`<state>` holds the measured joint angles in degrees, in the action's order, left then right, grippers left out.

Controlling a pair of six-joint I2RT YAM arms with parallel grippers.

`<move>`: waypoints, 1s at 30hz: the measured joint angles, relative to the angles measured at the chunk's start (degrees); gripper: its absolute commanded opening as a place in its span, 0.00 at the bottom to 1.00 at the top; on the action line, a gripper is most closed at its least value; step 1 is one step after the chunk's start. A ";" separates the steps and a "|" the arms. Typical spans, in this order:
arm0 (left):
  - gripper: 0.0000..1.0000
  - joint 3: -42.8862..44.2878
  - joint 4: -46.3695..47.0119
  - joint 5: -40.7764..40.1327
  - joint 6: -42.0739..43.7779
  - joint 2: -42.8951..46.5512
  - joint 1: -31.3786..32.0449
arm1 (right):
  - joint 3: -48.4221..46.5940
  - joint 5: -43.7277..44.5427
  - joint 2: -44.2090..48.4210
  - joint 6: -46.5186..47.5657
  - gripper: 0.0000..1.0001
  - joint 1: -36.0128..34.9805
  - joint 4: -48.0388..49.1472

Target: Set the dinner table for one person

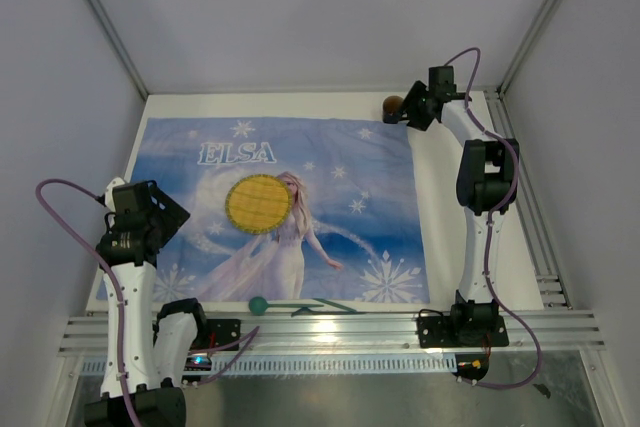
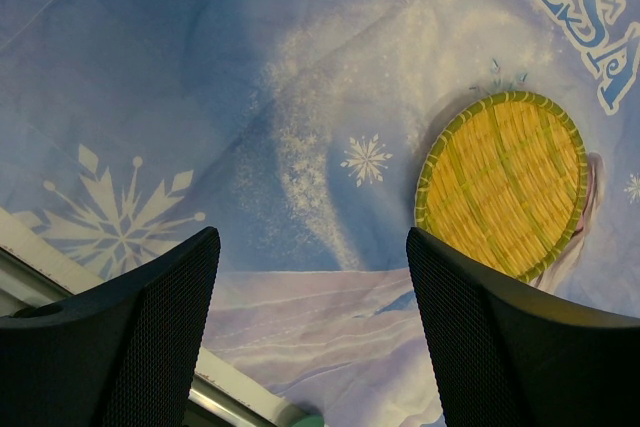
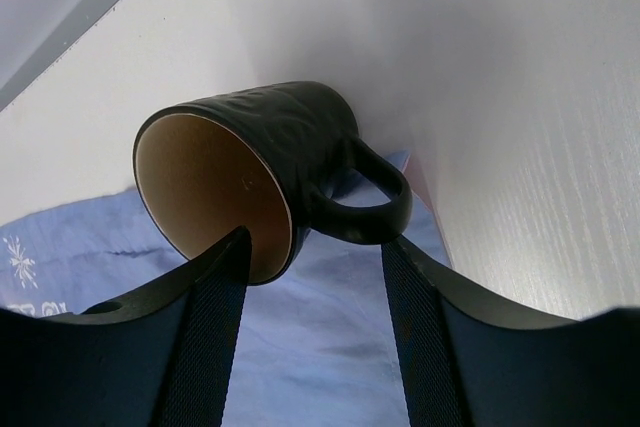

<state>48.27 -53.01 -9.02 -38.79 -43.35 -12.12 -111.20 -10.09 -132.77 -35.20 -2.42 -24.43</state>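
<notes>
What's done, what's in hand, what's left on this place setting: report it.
Done: the Elsa cloth is spread on the dinner table, with the yellow woven plate on it. In hand: the right gripper straddles the dark mug at the far right corner; a firm grip isn't clear. The left gripper hangs open above the cloth. Left: probably moving the mug beside the plate, then the teal-tipped utensil at the near edge.

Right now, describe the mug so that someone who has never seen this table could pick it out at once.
Start at the white tabletop and its blue ELSA cloth. Go to the cloth's far right corner, by the back wall: the mug is at that corner. It is the only dark, handled vessel, tan inside, unlike the flat yellow woven mat mid-cloth.
</notes>
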 measured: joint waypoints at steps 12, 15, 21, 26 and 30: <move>0.78 0.00 0.00 -0.42 -0.20 0.00 0.00 | 0.55 -0.31 0.00 0.48 0.52 0.00 0.13; 0.78 0.00 0.00 -0.44 -0.20 0.00 0.00 | 1.11 -0.44 0.00 0.63 0.49 0.00 0.44; 0.78 0.00 0.00 -0.44 -0.20 0.00 0.00 | 2.19 -0.74 0.00 0.94 0.38 0.00 0.63; 0.78 0.00 0.00 -0.46 -0.22 0.00 0.00 | 3.30 -1.44 0.00 1.25 0.28 0.02 1.40; 0.78 0.00 0.00 -0.46 -0.22 0.00 0.00 | 4.50 -2.03 0.00 1.66 0.23 0.02 2.32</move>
<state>48.27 -53.01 -9.47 -39.00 -43.35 -12.12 -106.69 -12.12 -132.77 -33.54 -2.39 -22.11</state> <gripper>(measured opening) 0.780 0.252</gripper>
